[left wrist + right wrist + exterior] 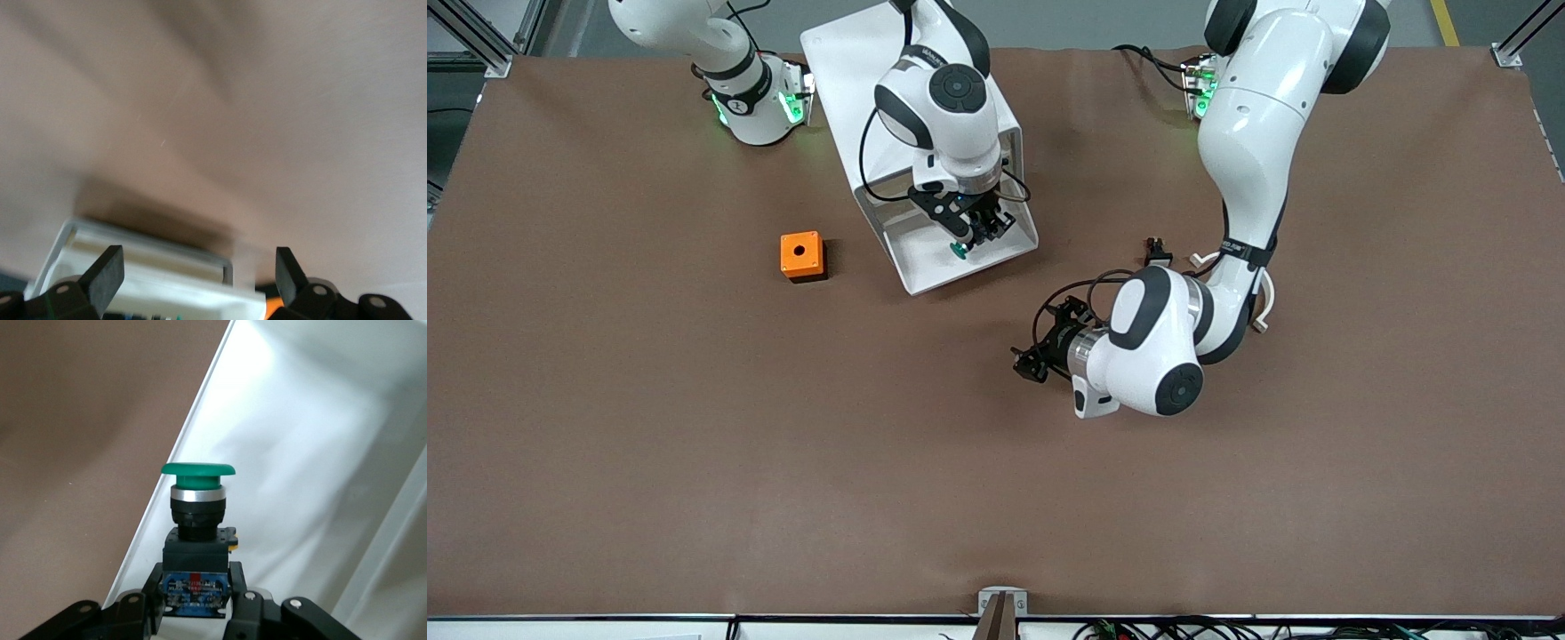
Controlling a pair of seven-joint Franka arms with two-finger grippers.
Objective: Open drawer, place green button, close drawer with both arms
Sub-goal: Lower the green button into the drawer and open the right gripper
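The button, clamped in the right tool, should be lowered gently into the open drawer; the left tool is held agape, empty.

The push-button with a round green cap that I hold has a silver metal collar under the cap, a black body, one small yellow spot at its side and a blue base marked with a red patch. My two-finger grippers are black: the right gripper and the left gripper. My arms are white with black joint bands. The plain brown cloth table cover carries a white open drawer and an orange box with a dark round hole.
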